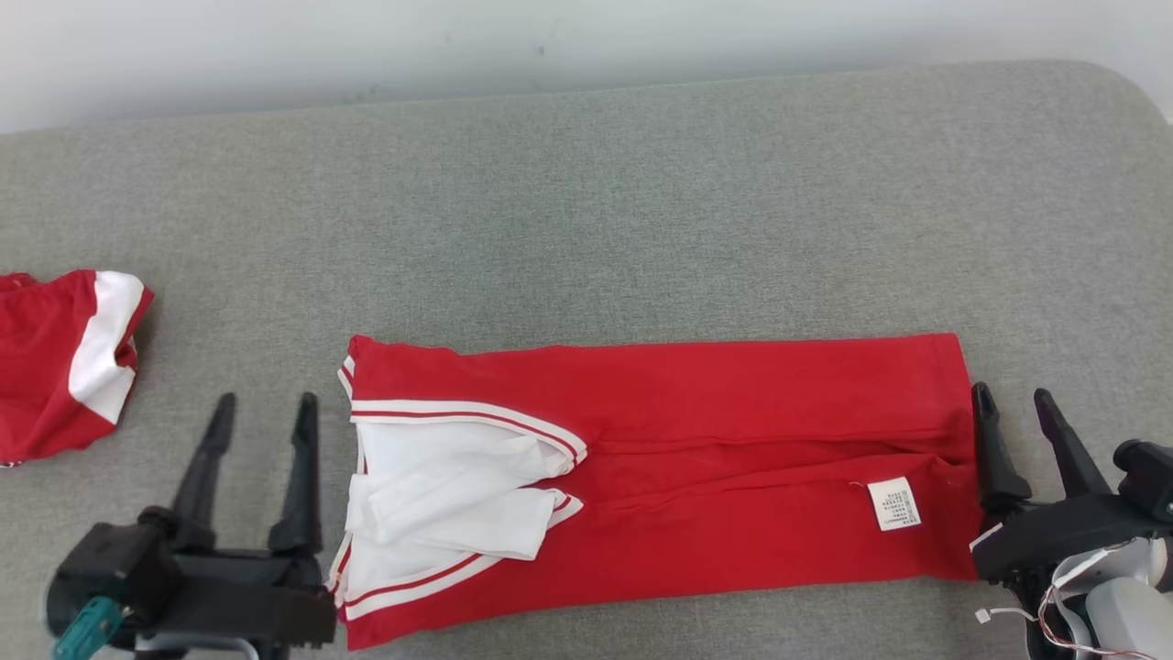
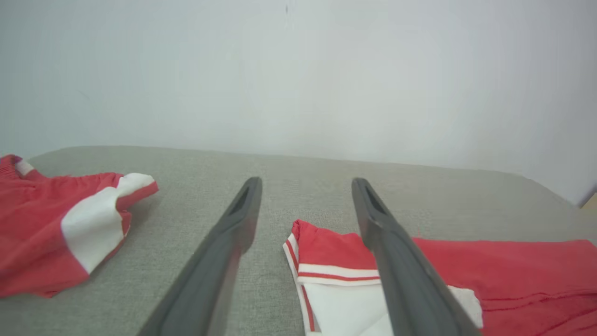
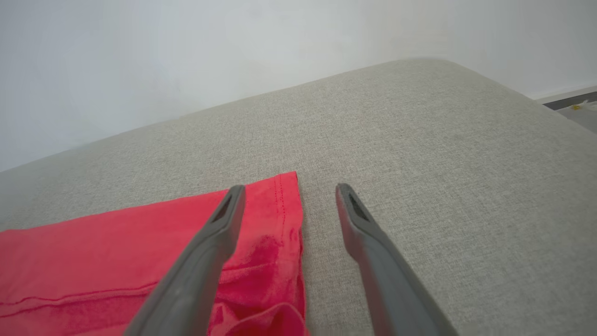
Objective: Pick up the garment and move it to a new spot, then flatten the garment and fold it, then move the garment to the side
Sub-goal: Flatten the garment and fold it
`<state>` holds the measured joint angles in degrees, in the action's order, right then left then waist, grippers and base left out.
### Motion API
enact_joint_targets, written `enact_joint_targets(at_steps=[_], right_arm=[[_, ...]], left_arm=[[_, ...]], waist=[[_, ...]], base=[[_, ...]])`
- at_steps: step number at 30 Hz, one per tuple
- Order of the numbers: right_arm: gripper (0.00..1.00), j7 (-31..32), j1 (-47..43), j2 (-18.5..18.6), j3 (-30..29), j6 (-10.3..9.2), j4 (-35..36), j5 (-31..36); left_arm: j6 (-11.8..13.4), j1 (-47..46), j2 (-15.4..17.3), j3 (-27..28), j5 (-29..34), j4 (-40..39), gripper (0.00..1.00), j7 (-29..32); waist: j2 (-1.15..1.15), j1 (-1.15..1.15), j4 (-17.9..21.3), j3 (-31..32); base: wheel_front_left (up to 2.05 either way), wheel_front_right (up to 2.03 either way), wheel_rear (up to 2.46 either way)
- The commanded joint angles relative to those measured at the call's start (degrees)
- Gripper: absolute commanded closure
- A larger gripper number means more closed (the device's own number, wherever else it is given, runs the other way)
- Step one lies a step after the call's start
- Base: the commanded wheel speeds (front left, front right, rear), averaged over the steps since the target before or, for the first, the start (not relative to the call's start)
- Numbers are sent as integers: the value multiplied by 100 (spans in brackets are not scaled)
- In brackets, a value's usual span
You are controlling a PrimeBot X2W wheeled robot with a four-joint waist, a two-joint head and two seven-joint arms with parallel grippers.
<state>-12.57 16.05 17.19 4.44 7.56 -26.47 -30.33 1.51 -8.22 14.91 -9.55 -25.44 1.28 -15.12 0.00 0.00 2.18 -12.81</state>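
The red garment (image 1: 733,431) lay folded into a long strip across the near middle of the grey cushion (image 1: 641,202), its length running left to right. Its white sleeves (image 1: 449,495), trimmed with red stripes, were tucked in on top at the left end, and a white care label (image 1: 893,503) sat near the hem at the right end. It was possibly a short-sleeved shirt, though the fold hid its shape.

The left claw (image 1: 267,403) stood open and empty just beside the sleeve end, fingers spread over bare cushion. The right claw (image 1: 1013,394) was open and empty too, at the hem, one finger (image 3: 224,219) over the red cloth, the other over the cushion.

A second red-and-white garment (image 1: 55,367) lay crumpled at the far left, well apart. A pale wall (image 1: 458,46) rose behind.
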Motion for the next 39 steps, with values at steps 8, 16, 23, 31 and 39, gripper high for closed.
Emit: enact_joint_targets(at_steps=[8,16,23,31,39], right_arm=[[0,249,106,-175,28,-16,-629,-101],[0,371,177,-309,322,-16,-1284,-262],[100,166,245,-218,457,-16,-1608,-449],[100,-43,311,415,194,-17,-1817,-597],[100,-34,293,951,-62,-17,-1658,-507]], left_arm=[[-313,355,-705,1079,935,-39,0,-2],[-666,391,-1007,1485,1261,263,0,-3],[-798,446,-1141,1678,1456,404,0,-2],[-861,567,-1188,1777,1566,466,0,-2],[-894,660,-1203,1843,1579,461,0,-2]], waist=[[0,0,-159,-5],[0,0,-267,26],[0,0,-270,166],[0,0,-212,458],[0,0,-178,608]], base=[[0,0,0],[0,0,0],[0,0,0],[0,0,0],[0,0,0]])
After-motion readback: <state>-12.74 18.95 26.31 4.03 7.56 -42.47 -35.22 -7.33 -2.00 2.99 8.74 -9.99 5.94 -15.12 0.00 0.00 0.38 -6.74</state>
